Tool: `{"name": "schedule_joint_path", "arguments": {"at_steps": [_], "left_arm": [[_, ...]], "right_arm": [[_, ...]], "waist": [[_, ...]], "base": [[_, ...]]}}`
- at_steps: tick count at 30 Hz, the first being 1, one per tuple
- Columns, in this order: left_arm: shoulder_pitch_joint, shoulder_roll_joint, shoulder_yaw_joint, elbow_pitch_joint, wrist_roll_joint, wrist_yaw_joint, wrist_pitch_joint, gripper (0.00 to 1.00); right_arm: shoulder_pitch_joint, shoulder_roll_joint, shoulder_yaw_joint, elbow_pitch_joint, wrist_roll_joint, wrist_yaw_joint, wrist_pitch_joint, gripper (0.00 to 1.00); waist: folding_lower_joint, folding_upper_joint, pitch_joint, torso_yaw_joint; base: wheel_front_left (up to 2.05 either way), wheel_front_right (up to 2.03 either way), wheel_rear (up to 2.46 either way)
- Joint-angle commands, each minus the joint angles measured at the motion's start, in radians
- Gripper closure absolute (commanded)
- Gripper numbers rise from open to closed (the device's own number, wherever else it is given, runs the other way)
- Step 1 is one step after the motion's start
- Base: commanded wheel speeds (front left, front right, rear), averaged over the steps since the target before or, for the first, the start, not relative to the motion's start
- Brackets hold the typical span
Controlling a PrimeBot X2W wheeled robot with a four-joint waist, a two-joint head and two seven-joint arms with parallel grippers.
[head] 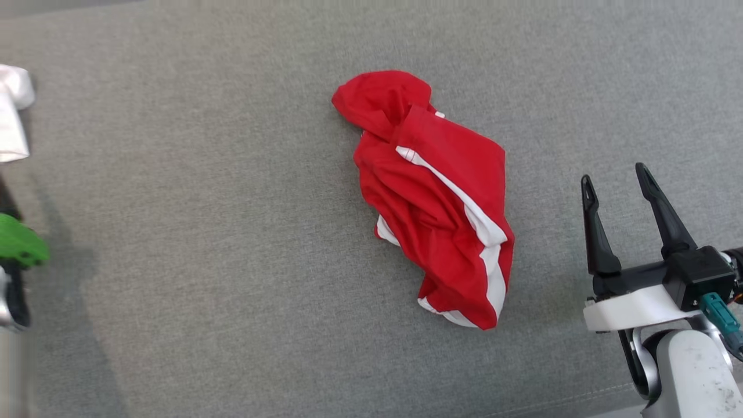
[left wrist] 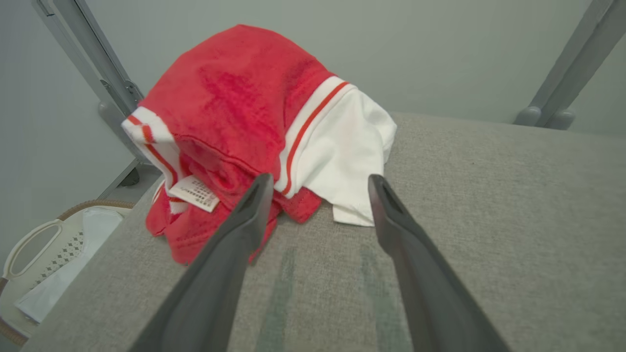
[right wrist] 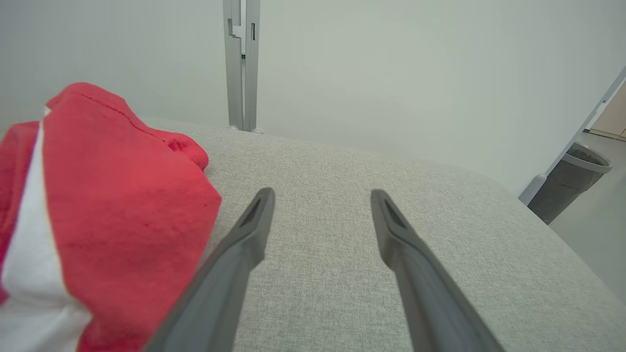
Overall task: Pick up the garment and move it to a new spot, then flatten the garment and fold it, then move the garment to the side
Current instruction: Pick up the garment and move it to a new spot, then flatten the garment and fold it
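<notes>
Two grippers, jaws spread wide and empty, over a grey cloth table (head: pixel 203 232): the left gripper (left wrist: pixel 319 181) points at a red-and-white garment (left wrist: pixel 254 112) heaped at the table's left edge, fingertips close before it, a white basket (left wrist: pixel 34 254) below that edge; the right gripper (head: pixel 614 174) sits near a crumpled red garment (head: pixel 435 197) with white stripes, lying mid-table.

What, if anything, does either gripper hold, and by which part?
Nothing is held. The left gripper is open by a red-and-white garment; the right gripper is open beside the red garment.
</notes>
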Motion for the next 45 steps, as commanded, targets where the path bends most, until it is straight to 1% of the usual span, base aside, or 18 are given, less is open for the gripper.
{"name": "schedule_joint_path", "arguments": {"at_steps": [1, 2, 3, 5, 8, 12, 14, 15, 20, 26, 33, 37, 45], "left_arm": [[0.059, -0.022, 0.005, -0.061, 0.026, 0.007, -0.003, 0.00], [0.094, -0.040, 0.007, -0.119, 0.036, 0.014, -0.003, 0.00], [0.165, -0.079, 0.004, -0.225, 0.058, 0.023, -0.003, 0.00], [0.230, -0.111, 0.001, -0.323, 0.072, 0.028, -0.002, 0.00], [0.314, -0.164, -0.016, -0.453, 0.082, 0.024, -0.002, 0.00], [0.414, -0.230, -0.043, -0.580, 0.089, 0.025, -0.002, 0.00], [0.464, -0.274, -0.064, -0.619, 0.076, 0.007, -0.002, 0.00], [0.485, -0.293, -0.063, -0.628, 0.069, 0.006, -0.002, 0.00], [0.566, -0.358, -0.058, -0.623, 0.064, -0.018, -0.002, 0.00], [0.633, -0.399, -0.037, -0.619, 0.090, -0.025, -0.002, 0.00], [0.694, -0.406, -0.039, -0.611, 0.150, -0.028, -0.002, 0.00], [0.712, -0.407, -0.030, -0.611, 0.153, -0.032, -0.002, 0.00], [0.722, -0.408, -0.051, -0.603, 0.140, -0.026, -0.002, 0.00]], "right_arm": [[0.020, -0.003, -0.005, 0.006, -0.004, -0.001, -0.005, 0.00], [0.028, -0.003, -0.009, 0.008, -0.005, -0.001, -0.005, 0.00], [0.044, -0.003, -0.015, 0.015, -0.004, -0.001, -0.005, 0.00], [0.055, -0.003, -0.020, 0.018, -0.001, -0.001, -0.005, 0.00], [0.078, -0.003, -0.028, 0.027, 0.003, -0.001, -0.005, 0.00], [0.100, -0.003, -0.041, 0.038, 0.017, -0.001, -0.005, 0.00], [0.111, -0.003, -0.049, 0.043, 0.025, -0.001, -0.005, 0.00], [0.117, -0.003, -0.053, 0.046, 0.029, -0.001, -0.005, 0.00], [0.133, -0.003, -0.043, 0.056, 0.043, -0.001, -0.005, 0.00], [0.152, -0.003, -0.021, 0.071, 0.063, -0.001, -0.005, 0.00], [0.173, -0.003, 0.008, 0.095, 0.091, -0.001, -0.005, 0.00], [0.174, -0.003, 0.025, 0.105, 0.103, -0.001, -0.005, 0.00], [0.174, -0.003, 0.029, 0.109, 0.106, -0.001, -0.005, 0.00]], "waist": [[-0.0001, 0.0000, -0.078, 0.033], [-0.0001, 0.0000, -0.101, 0.037], [-0.0001, 0.0000, -0.138, 0.043], [-0.0001, 0.0000, -0.171, 0.046], [-0.0001, 0.0000, -0.222, 0.048], [-0.0001, 0.0000, -0.279, 0.045], [-0.0001, 0.0000, -0.306, 0.043], [-0.0001, 0.0000, -0.318, 0.043], [-0.0001, 0.0000, -0.357, 0.041], [-0.0001, 0.0000, -0.377, 0.047], [-0.0001, 0.0000, -0.393, 0.048], [-0.0001, 0.0000, -0.398, 0.047], [-0.0001, 0.0000, -0.404, 0.052]], "base": [[0.00, 0.00, 0.00], [0.00, 0.00, 0.00], [0.00, 0.00, 0.00], [0.00, 0.00, 0.00], [0.00, 0.00, 0.00], [0.00, 0.00, 0.00], [0.00, 0.00, 0.00], [0.00, 0.00, 0.00], [0.00, 0.00, 0.00], [0.00, 0.00, 0.00], [0.00, 0.00, 0.00], [0.00, 0.00, 0.00], [0.00, 0.00, 0.00]]}}
